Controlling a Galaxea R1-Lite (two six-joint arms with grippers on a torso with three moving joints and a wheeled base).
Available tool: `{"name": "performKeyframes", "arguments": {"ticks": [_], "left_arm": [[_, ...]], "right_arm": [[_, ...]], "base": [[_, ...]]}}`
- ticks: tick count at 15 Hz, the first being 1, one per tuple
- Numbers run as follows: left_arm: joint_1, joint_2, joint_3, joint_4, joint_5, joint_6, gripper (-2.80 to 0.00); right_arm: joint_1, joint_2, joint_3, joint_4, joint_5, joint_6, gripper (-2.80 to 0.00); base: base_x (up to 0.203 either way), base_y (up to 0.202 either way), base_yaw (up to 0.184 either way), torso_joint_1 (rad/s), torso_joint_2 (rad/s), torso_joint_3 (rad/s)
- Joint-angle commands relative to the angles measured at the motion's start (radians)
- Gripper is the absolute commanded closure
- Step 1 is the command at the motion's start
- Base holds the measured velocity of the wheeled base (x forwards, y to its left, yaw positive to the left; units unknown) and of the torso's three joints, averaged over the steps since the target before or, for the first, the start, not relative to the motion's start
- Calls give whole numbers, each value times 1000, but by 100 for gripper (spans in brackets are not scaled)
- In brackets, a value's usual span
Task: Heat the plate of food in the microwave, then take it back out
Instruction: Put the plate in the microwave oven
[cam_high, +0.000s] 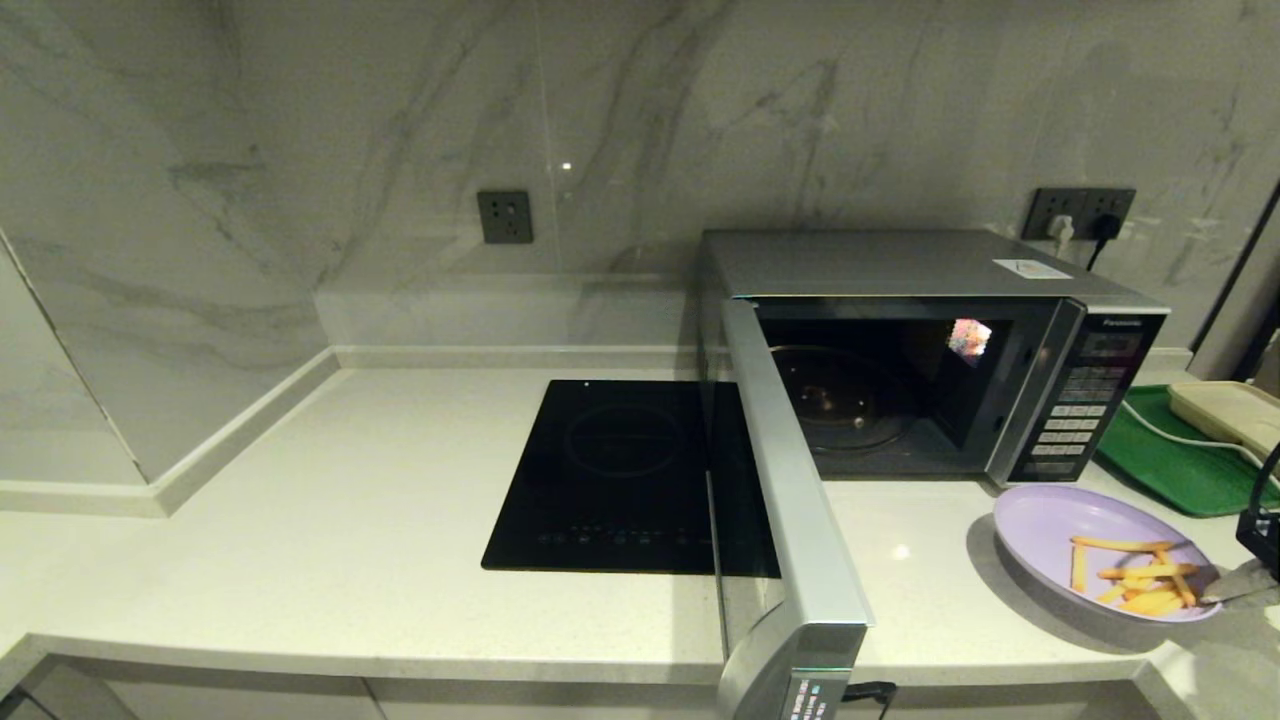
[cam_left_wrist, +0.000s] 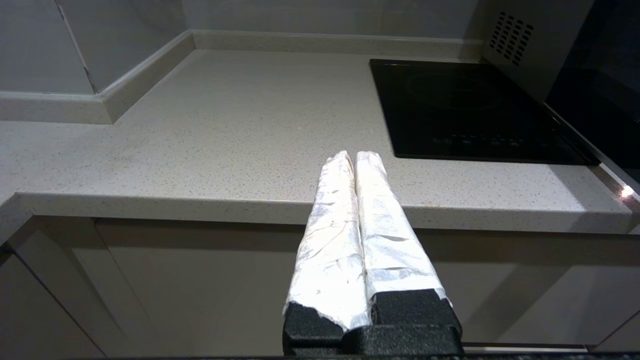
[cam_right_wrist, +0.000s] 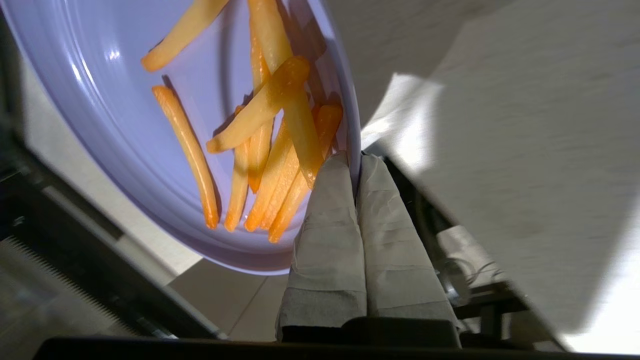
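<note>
The right gripper (cam_right_wrist: 356, 165) pinches the rim of the plate of food (cam_high: 1060, 520) at its four o'clock edge, ready to carry it into the open microwave (cam_high: 930, 350); the left gripper (cam_left_wrist: 352, 161), pressed together, waits off the counter.

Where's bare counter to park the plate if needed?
Widest bare counter: left of the cooktop, up to the wall corner. Crowded right: open microwave door, plate of food pinched by the right gripper, green tray.

Beige tray (cam_high: 1232, 412) and green tray (cam_high: 1170, 462), edge-cropped
</note>
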Motion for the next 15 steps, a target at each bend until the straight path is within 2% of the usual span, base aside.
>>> {"name": "performKeyframes", "arguments": {"ticks": [1,3,10,12,15], "left_arm": [[0,0,0,0,0,-1,0],[0,0,0,0,0,-1,0],[0,0,0,0,0,-1,0],[0,0,0,0,1,-1,0],[0,0,0,0,0,-1,0]], "right_arm": [[58,-19,21,4,26,36,0],[109,-28,26,3,56,48,0],[268,-21,-40,-5,59,158,0],[331,-1,-100,-5,59,214,0],[370,50,-185,-5,59,260,0]], "base": [[0,0,0,0,0,0],[0,0,0,0,0,0],[0,0,0,0,0,0],[0,0,0,0,0,0],[0,0,0,0,0,0]]}}
